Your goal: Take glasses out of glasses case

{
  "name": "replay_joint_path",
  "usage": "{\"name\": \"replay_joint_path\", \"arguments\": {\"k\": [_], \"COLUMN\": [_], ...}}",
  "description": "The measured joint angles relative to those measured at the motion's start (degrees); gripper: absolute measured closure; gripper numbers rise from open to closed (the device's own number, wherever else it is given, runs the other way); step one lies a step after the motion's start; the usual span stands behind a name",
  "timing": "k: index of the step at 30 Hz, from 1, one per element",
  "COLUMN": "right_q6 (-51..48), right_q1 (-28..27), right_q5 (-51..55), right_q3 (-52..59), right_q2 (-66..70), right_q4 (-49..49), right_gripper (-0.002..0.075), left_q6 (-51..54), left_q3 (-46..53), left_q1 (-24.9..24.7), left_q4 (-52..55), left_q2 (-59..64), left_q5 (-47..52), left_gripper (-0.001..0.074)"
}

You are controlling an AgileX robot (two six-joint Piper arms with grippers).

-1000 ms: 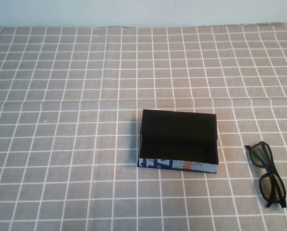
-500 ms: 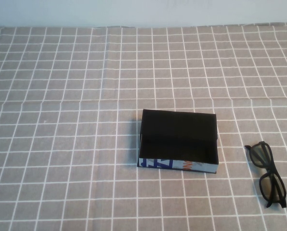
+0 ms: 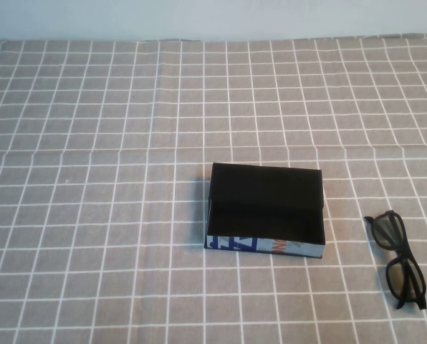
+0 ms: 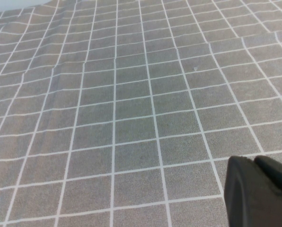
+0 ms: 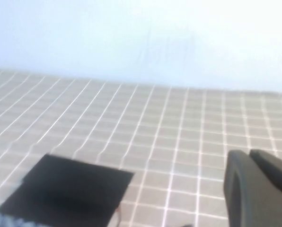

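Observation:
The glasses case (image 3: pixel 265 208) stands open in the middle of the checked cloth, black inside, with a white, blue and orange front wall. It looks empty. The black glasses (image 3: pixel 400 258) lie on the cloth to the right of the case, apart from it. Neither gripper shows in the high view. My left gripper (image 4: pixel 252 160) is shut and empty over bare cloth. My right gripper (image 5: pixel 249 153) is shut and empty, raised above the cloth, with the case (image 5: pixel 67 189) off to one side of it.
The grey cloth with white grid lines (image 3: pixel 92 215) covers the whole table. A pale wall (image 3: pixel 213 18) runs along the far edge. Nothing else stands on the cloth.
A dark bit of the right arm at the right edge of the high view one second ago has gone out of view. The case and glasses have not moved.

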Motion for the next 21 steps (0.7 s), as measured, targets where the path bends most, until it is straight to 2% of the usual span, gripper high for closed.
{"name": "replay_joint_path", "arguments": {"k": [6,13,21], "right_q6": [-0.13,2.49,3.02], "right_q1": [-0.53,-5.55,-5.73], "right_q5": [-11.56,-11.65,-11.34], "right_q3": [14.18,21.98,26.45], "right_q2": [-4.00,-5.60,-11.90], "right_q4": [-2.15,-3.79,-3.76], "right_gripper": [0.0743,0.0743,0.0743], "left_q6": [0.00,0.00,0.00], "left_q3": [0.00,0.00,0.00], "left_q1": [0.00,0.00,0.00], "left_q4": [0.00,0.00,0.00], "left_q2": [0.00,0.00,0.00], "left_q5": [0.00,0.00,0.00], "left_gripper": [0.0740,0.0739,0.0739]}}
